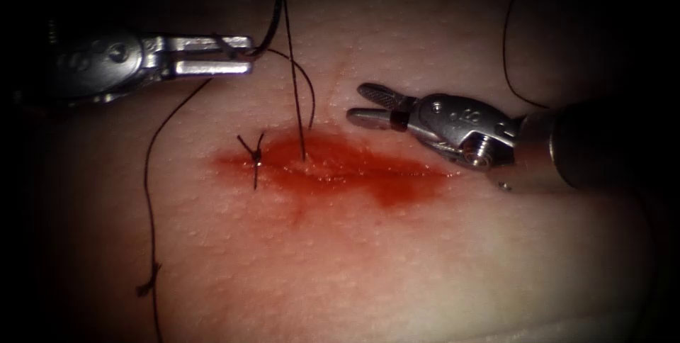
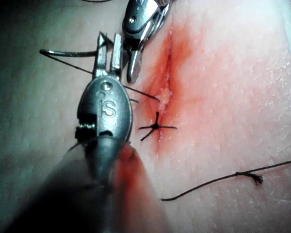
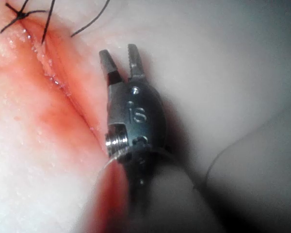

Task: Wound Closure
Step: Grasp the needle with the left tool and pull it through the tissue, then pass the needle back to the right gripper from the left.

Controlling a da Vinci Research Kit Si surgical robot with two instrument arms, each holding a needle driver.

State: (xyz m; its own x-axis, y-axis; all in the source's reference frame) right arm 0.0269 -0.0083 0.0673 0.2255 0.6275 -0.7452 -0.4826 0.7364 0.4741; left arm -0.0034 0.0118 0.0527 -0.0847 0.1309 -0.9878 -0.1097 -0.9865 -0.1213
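Observation:
My left tool (image 1: 249, 55) is up and to the left of the cut (image 1: 354, 167), shut on the curved needle (image 1: 273, 31) near one end. The needle is clear of the tissue and arcs upward from the jaws; it also shows as needle (image 2: 68, 52) crossing the left tool (image 2: 110, 38). Thread (image 1: 296, 88) rises taut from the cut just right of a tied stitch (image 1: 255, 150). My right tool (image 1: 358, 102) hovers above the right half of the cut, open, holding nothing. Close up, the right tool (image 3: 119, 50) has both toothed jaws spread beside the cut.
Red fluid (image 1: 382, 187) stains the tissue (image 1: 425, 265) around the cut. A long loose thread (image 1: 146, 194) trails down the left side past a frayed knot and out of view. Another strand (image 1: 507, 52) lies at the upper right.

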